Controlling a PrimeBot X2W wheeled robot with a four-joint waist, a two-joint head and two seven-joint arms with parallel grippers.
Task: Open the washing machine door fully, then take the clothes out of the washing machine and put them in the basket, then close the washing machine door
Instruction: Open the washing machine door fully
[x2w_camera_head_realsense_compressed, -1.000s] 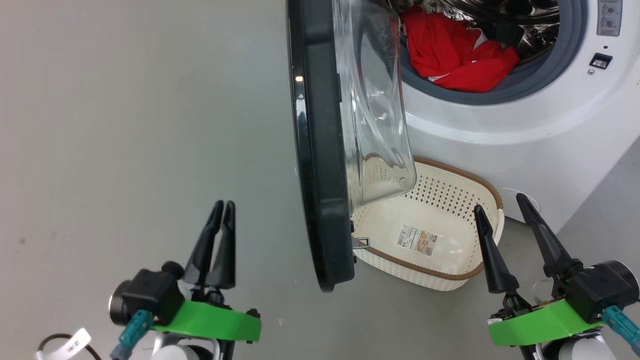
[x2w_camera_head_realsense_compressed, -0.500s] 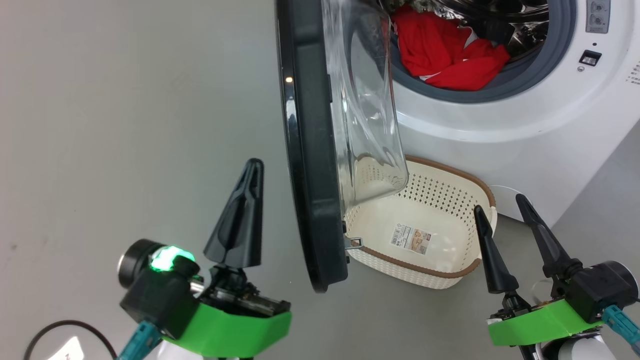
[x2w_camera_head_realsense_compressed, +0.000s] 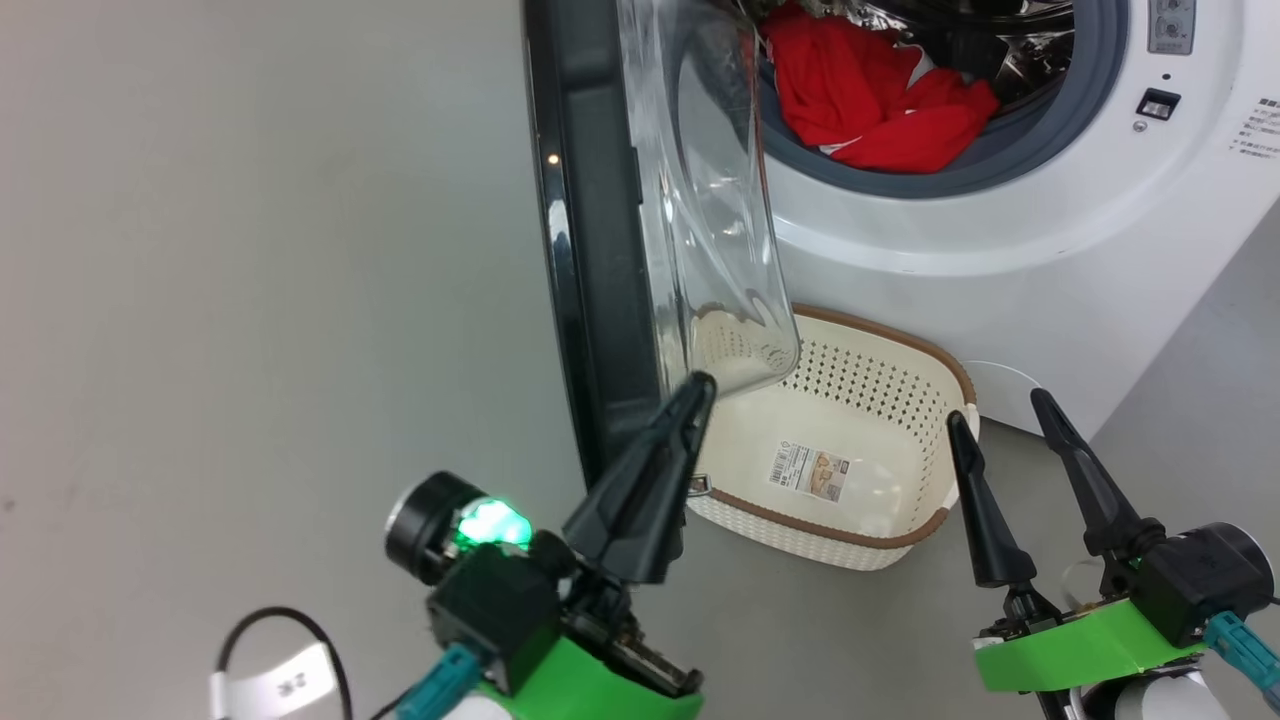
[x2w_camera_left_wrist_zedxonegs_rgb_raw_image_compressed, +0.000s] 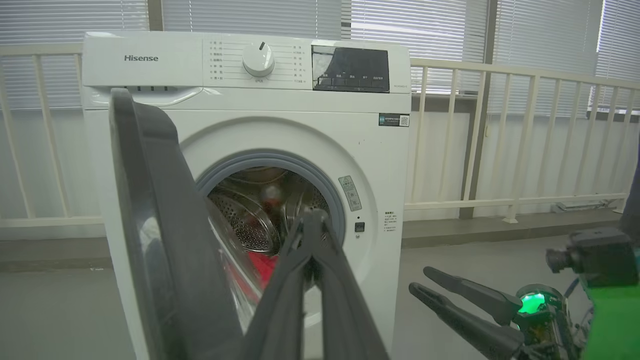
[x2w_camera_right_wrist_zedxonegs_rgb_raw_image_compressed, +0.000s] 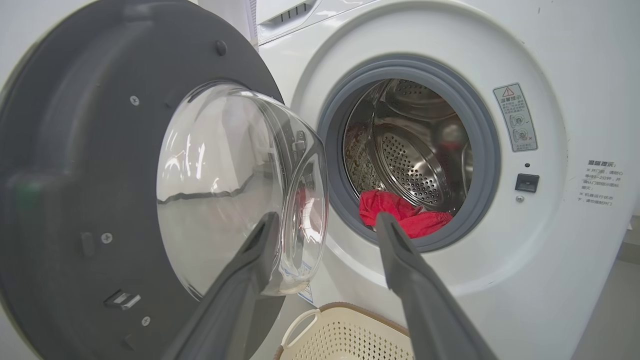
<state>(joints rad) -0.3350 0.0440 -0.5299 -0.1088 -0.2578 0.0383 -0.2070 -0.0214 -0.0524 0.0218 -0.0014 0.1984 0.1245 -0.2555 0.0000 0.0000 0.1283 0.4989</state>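
Door half swung out: the washing machine door (x2w_camera_head_realsense_compressed: 590, 250) stands roughly edge-on to the head camera, its black rim toward the open floor (x2w_camera_head_realsense_compressed: 250, 300) and its clear glass bowl bulging toward the washing machine (x2w_camera_head_realsense_compressed: 1000, 230). Red clothes (x2w_camera_head_realsense_compressed: 860, 100) lie heaped in the drum, spilling onto the lower part of the grey gasket, with a sliver of white trim showing. The basket (x2w_camera_head_realsense_compressed: 860, 375) sits on the floor just in front of the machine, partly under the glass bowl, its paper label showing on the bottom. The left pincer (x2w_camera_head_realsense_compressed: 698, 390) has its fingers pressed together with nothing between them; in the head view its tip overlaps the lower edge of the door near the bowl, though whether it touches cannot be told. The right pincer (x2w_camera_head_realsense_compressed: 998, 408) is spread wide and holds nothing, hovering by the basket's right end, fingers aimed toward the machine
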